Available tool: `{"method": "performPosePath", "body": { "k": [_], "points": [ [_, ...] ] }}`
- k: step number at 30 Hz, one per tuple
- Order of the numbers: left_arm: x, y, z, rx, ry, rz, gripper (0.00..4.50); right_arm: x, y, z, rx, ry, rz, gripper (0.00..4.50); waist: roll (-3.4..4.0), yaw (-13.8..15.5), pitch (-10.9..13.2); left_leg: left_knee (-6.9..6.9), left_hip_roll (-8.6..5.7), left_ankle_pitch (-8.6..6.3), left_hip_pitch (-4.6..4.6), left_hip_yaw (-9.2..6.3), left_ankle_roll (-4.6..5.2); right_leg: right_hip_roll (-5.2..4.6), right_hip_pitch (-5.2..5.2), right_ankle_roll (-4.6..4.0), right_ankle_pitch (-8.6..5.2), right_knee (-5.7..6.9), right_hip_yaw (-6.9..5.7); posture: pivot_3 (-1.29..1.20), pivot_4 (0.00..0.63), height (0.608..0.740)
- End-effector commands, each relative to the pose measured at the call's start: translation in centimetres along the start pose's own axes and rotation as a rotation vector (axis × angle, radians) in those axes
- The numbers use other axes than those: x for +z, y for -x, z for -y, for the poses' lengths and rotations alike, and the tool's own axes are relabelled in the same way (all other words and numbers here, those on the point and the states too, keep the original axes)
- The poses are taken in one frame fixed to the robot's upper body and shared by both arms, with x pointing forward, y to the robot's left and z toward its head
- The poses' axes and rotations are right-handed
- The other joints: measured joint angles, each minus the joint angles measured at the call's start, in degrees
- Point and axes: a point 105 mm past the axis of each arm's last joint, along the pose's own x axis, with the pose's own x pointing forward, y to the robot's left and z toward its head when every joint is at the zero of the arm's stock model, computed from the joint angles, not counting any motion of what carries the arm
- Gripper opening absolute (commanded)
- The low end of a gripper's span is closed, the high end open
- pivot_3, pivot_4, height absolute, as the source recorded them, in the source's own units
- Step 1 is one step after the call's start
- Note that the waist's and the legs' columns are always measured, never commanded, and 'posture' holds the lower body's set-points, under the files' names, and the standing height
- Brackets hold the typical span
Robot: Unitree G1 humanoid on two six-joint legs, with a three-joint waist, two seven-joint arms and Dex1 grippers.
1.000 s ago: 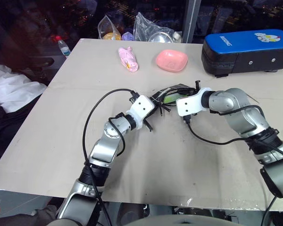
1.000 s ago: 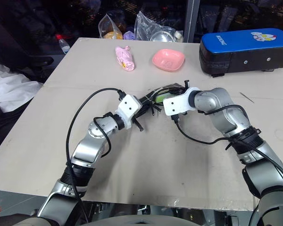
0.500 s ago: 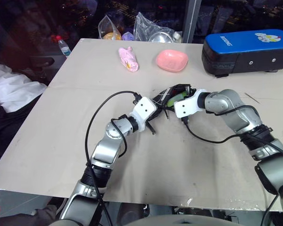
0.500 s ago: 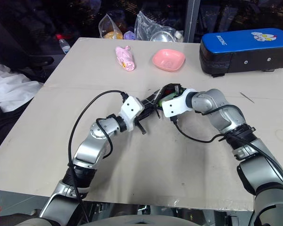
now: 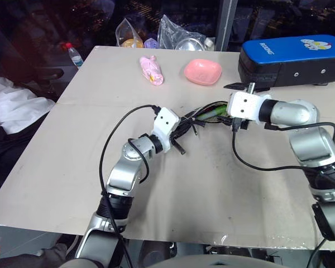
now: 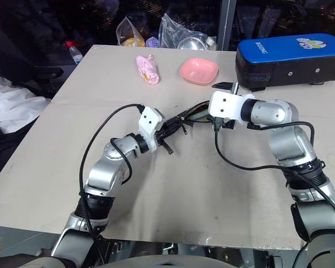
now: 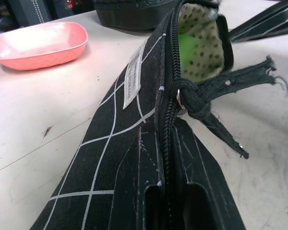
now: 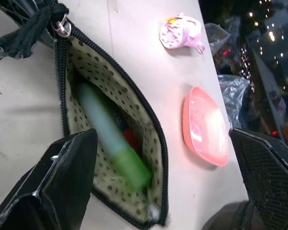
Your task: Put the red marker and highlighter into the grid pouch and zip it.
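Head cameras: the grid pouch (image 5: pixel 196 116) lies mid-surface (image 5: pixel 223 184) between the 2 arms, its mouth gaping toward the right end effector (image 5: pixel 238 85), which hovers just above that end with its fingers spread wide and empty. The left end effector (image 5: pixel 178 133) is clamped tight on the pouch's other end. Beyond them sit a pink dish (image 5: pixel 203 71), a pink toy (image 5: pixel 152 70) and a blue-and-black case (image 5: pixel 293 59).

Left wrist camera: the closed fingers (image 7: pixel 144 206) pinch the pouch's zipper edge; the black pull (image 7: pixel 216 103) sits partway along the track, and a green glimpse shows inside the dotted lining.

Right wrist camera: the highlighter (image 8: pixel 113 139) lies inside the open pouch, with the red marker (image 8: pixel 131 137) showing as a red patch beside it.
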Motion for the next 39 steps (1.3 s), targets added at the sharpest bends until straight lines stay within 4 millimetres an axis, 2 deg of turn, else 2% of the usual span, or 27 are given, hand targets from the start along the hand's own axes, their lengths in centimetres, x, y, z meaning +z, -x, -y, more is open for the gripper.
{"method": "performPosePath", "body": {
  "k": [1,3,6,8,11,14,17,21,32,37,38,39],
  "points": [
    [2.1,0.1,0.3,-0.022,-0.012,0.072,0.00,0.9,0.9,0.5,-0.029,-0.058,0.040,4.46,0.00,0.0,0.0,-0.01,0.00,0.00,0.00,0.00,0.00,0.00,0.00,0.00,0.00,-0.01,0.00,0.00,0.150,0.725],
    [2.3,0.1,0.3,-0.024,-0.004,0.075,0.00,1.1,1.0,0.3,-0.024,-0.099,0.051,4.46,0.00,0.0,0.0,-0.01,-0.02,0.00,0.00,0.00,0.00,0.00,0.00,0.00,0.00,-0.01,0.00,0.00,0.150,0.725],
    [2.6,0.1,0.3,-0.029,0.040,0.091,0.00,1.7,1.6,-0.8,0.031,-0.383,0.093,4.46,-0.01,0.1,0.0,0.00,0.00,0.00,0.00,-0.01,0.00,0.00,0.00,0.00,0.00,0.00,0.01,0.00,0.150,0.725],
    [2.5,0.1,0.3,-0.028,0.056,0.089,0.00,1.8,2.1,-2.3,0.096,-0.593,0.089,4.46,0.00,0.1,0.0,-0.02,0.01,0.00,-0.03,-0.05,0.00,0.00,0.01,0.00,0.00,-0.01,0.00,0.00,0.150,0.725],
    [2.2,0.0,0.5,-0.031,0.100,0.088,0.00,2.3,2.5,-3.9,0.161,-0.741,0.097,4.46,-0.01,0.2,0.0,-0.01,-0.02,-0.01,-0.04,-0.11,0.01,-0.02,0.03,-0.01,0.00,-0.03,-0.02,0.00,0.150,0.725],
    [2.2,-0.2,0.7,-0.040,0.145,0.094,0.00,3.2,2.2,-4.1,0.117,-0.773,0.176,4.46,-0.01,0.0,0.0,-0.01,-0.03,-0.01,-0.06,-0.14,0.02,-0.02,0.03,-0.01,0.01,-0.04,-0.03,0.00,0.150,0.725],
    [2.3,-0.3,0.8,-0.049,0.184,0.103,0.00,4.3,1.6,-5.1,0.065,-0.741,0.333,4.46,-0.03,0.0,0.0,-0.04,-0.06,-0.01,-0.06,-0.19,0.01,0.00,0.02,-0.01,0.00,-0.04,-0.06,0.00,0.150,0.725],
    [2.5,-0.5,1.1,-0.071,0.200,0.102,0.00,3.8,0.3,-6.6,-0.035,-0.733,0.406,4.46,-0.03,0.0,0.0,-0.05,-0.19,-0.01,-0.08,-0.19,0.01,0.02,0.03,0.01,0.00,-0.06,-0.06,0.00,0.150,0.725],
    [2.3,-0.5,1.5,-0.093,0.192,0.082,0.00,4.6,-2.2,-6.6,-0.174,-0.778,0.528,4.46,-0.03,0.0,0.0,-0.03,-0.23,0.00,-0.07,-0.21,0.01,0.01,0.04,0.01,0.00,-0.03,-0.05,0.00,0.150,0.725],
    [2.3,-0.5,1.5,-0.090,0.190,0.080,0.00,4.2,-2.6,-6.7,-0.178,-0.767,0.510,2.19,-0.03,0.0,0.0,-0.03,-0.22,0.00,-0.07,-0.21,0.01,0.01,0.04,0.01,0.00,-0.04,-0.05,0.00,0.150,0.725],
    [2.3,-0.5,1.5,-0.090,0.190,0.080,0.00,4.1,-2.7,-6.7,-0.181,-0.767,0.506,1.88,-0.03,0.0,0.0,-0.03,-0.22,0.00,-0.07,-0.21,0.01,0.01,0.04,0.01,0.00,-0.03,-0.05,0.00,0.150,0.725],
    [2.3,-0.5,1.6,-0.091,0.188,0.080,0.00,4.0,-2.8,-6.7,-0.182,-0.766,0.503,1.27,-0.03,0.0,0.0,-0.03,-0.22,0.00,-0.07,-0.21,0.01,0.01,0.04,0.01,0.00,-0.03,-0.05,0.00,0.150,0.725]
  ]
}}
